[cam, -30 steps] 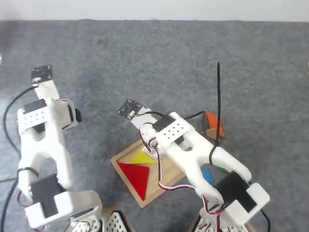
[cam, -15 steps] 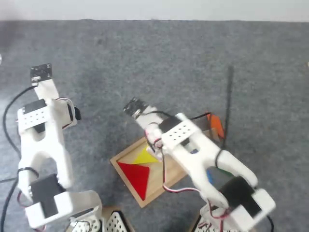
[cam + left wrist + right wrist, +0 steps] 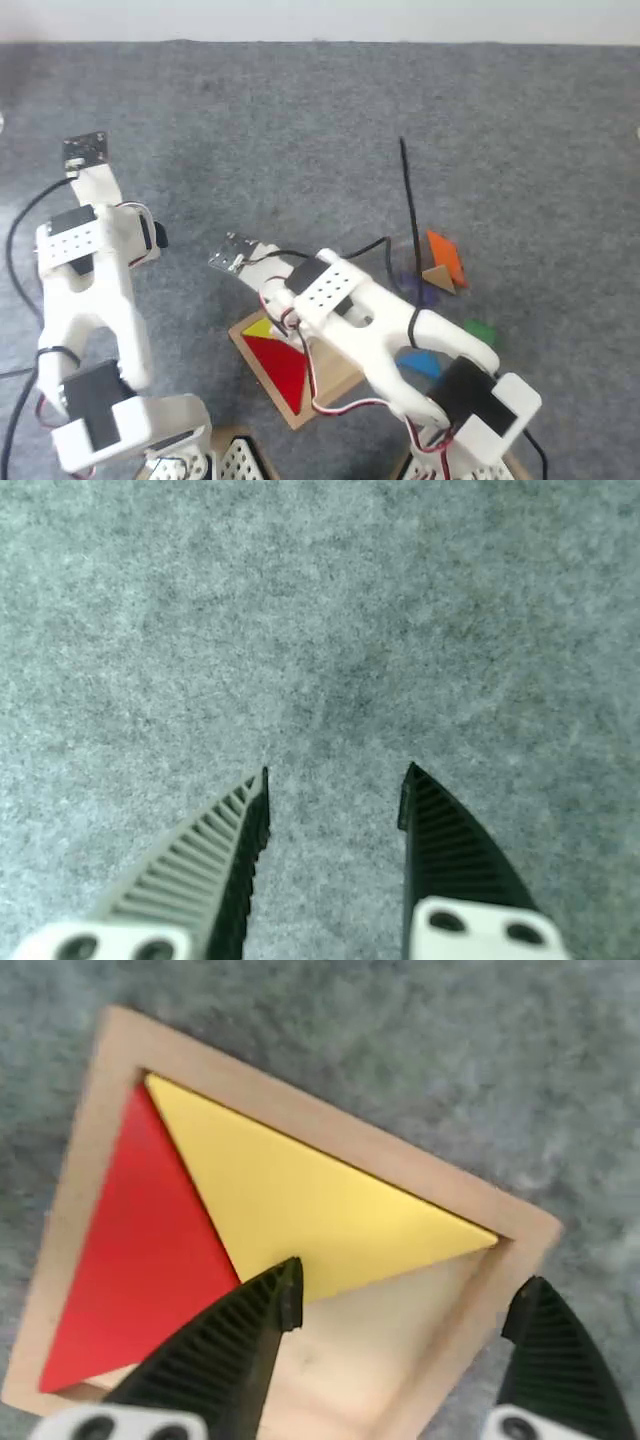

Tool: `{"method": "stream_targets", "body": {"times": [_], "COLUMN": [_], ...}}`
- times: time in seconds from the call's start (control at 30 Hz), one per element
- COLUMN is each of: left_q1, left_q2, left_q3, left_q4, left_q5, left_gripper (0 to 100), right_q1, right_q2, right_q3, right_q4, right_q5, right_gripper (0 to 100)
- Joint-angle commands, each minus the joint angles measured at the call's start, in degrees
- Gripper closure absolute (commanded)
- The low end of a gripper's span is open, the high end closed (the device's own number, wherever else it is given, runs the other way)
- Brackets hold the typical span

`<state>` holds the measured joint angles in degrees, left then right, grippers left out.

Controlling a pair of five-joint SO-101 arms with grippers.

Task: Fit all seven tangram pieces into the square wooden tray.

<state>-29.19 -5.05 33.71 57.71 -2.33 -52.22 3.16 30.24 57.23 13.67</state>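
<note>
The right end effector hangs open directly over the square wooden tray, its jaws spread wide with nothing between them. One jaw tip sits above the seam where the yellow triangle meets the bare tray floor; the other is over the rim on the far side. The yellow triangle lies along one rim, and the red triangle touches it edge to edge and fills the neighbouring corner.

In the high view, the tray is at about 6 o'clock on the grey surface, largely covered by the right arm. Loose pieces lie at 2 to 3 o'clock from it: an orange piece, a tan triangle touching it, a green piece and a blue piece partly hidden by the arm. A purplish piece beside the tan one is too blurred to make out.

The left end effector is open over bare surface, at 10 to 11 o'clock from the tray.
</note>
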Motion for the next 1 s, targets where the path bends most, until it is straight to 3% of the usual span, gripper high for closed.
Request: {"method": "stream_targets", "body": {"times": [0.0, 0.13, 0.43, 0.77, 0.97], "left_q1": [-0.26, -0.26, -0.26, -0.26, -0.26], "left_q2": [-0.26, -0.35, 0.0, -0.35, -0.35], "left_q3": [-0.31, -0.31, -0.31, 0.57, 0.48], "left_q4": [-1.93, -1.85, -1.93, -2.02, -2.02], "left_q5": [1.05, 1.05, 1.05, 1.05, 1.05], "left_gripper": [79, 79, 79, 79, 79], "right_q1": [-0.92, 2.33, 11.47, 10.68, 2.95], "right_q2": [-2.07, -9.45, -28.09, -21.32, -20.62], "right_q3": [-1.05, -1.05, 4.04, 13.71, 12.84], "right_q4": [0.04, 4.62, 9.36, 2.77, 2.68], "right_q5": [-2.73, -3.08, -2.9, 0.62, 0.62], "right_gripper": [63.5, 55.0, 54.5, 54.5, 54.5]}}
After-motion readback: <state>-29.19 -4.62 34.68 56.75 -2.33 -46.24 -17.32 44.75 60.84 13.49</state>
